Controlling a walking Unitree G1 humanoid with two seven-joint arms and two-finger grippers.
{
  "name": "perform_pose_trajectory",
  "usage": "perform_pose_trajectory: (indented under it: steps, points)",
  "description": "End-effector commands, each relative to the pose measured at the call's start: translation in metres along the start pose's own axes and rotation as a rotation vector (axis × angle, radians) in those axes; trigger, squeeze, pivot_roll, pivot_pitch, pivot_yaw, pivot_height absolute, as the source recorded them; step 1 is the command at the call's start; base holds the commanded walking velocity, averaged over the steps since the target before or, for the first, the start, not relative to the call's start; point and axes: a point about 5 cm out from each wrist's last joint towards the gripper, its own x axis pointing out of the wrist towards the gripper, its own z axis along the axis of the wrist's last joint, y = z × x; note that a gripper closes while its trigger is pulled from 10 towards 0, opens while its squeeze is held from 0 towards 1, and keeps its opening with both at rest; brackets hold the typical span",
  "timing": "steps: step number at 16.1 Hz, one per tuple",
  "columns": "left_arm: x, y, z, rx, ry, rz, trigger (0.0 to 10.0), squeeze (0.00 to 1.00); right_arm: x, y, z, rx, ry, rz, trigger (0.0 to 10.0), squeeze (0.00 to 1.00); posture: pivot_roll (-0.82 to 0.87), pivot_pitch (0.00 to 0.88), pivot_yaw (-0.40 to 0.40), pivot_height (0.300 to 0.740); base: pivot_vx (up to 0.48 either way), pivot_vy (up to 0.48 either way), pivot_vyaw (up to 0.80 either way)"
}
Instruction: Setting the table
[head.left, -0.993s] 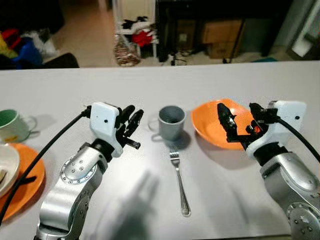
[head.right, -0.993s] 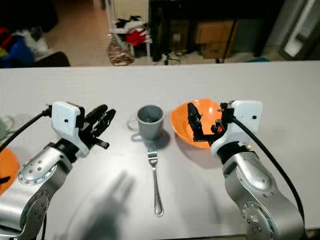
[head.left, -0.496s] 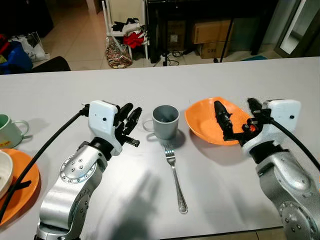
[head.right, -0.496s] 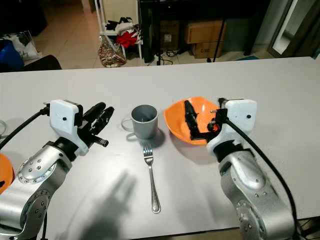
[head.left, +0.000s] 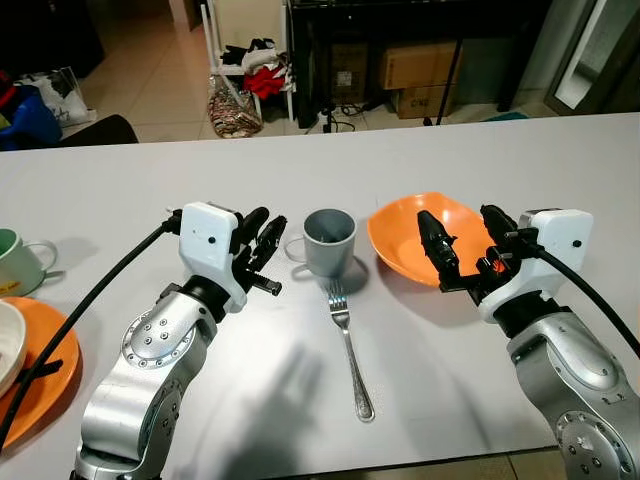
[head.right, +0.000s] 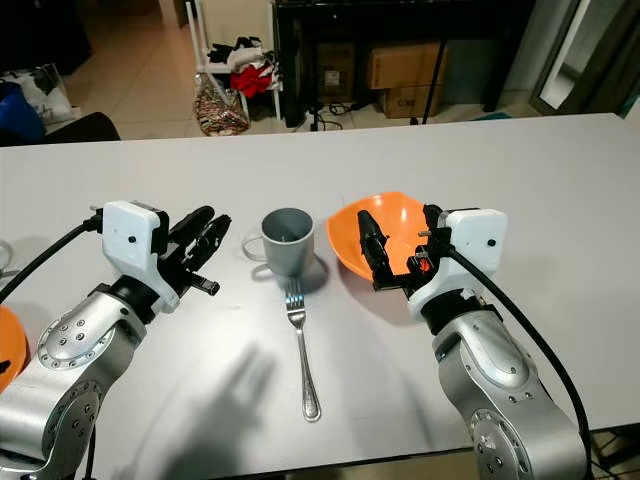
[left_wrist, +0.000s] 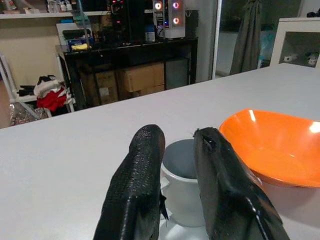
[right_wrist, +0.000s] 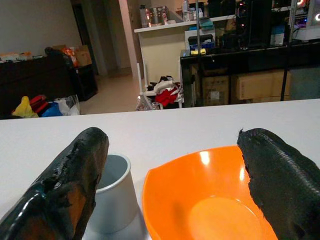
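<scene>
The orange bowl (head.left: 415, 240) is not yet reached by the right gripper (head.left: 463, 247), held in the air above the table, fingers spread wide. The left gripper (head.left: 262, 244) is kept nearly closed, empty, beside the grey mug (head.left: 328, 243).

A home: a white dining table (head.left: 520, 150), a rack with clothes (head.left: 262, 60), cardboard boxes (head.left: 420, 68) behind it.

glossy orange plastic bowl (head.left: 415, 236), matt grey mug (head.left: 328, 241) and shiny metal fork (head.left: 349, 345) on a smooth matt white table (head.left: 300, 170); gripper fingers (left_wrist: 137, 190) of rough black rubber, arms of brushed silver metal.
</scene>
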Motion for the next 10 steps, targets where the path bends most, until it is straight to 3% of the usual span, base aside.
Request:
perform_pose_trajectory:
  steps: [1, 10]
  points:
    - [0.0015, 0.0008, 0.0014, 0.020, -0.003, -0.003, 10.0, 0.00, -0.0017, 0.0012, 0.0005, 0.004, -0.007, 0.012, 10.0, 0.00, 0.03, 0.000, 0.063, 0.740, 0.000, 0.000, 0.00]
    - [-0.0021, 0.0034, 0.0006, 0.026, 0.008, -0.001, 10.0, 0.00, -0.0013, 0.0040, -0.0011, 0.022, -0.002, 0.032, 10.0, 0.00, 0.04, 0.000, 0.058, 0.740, 0.000, 0.000, 0.00]
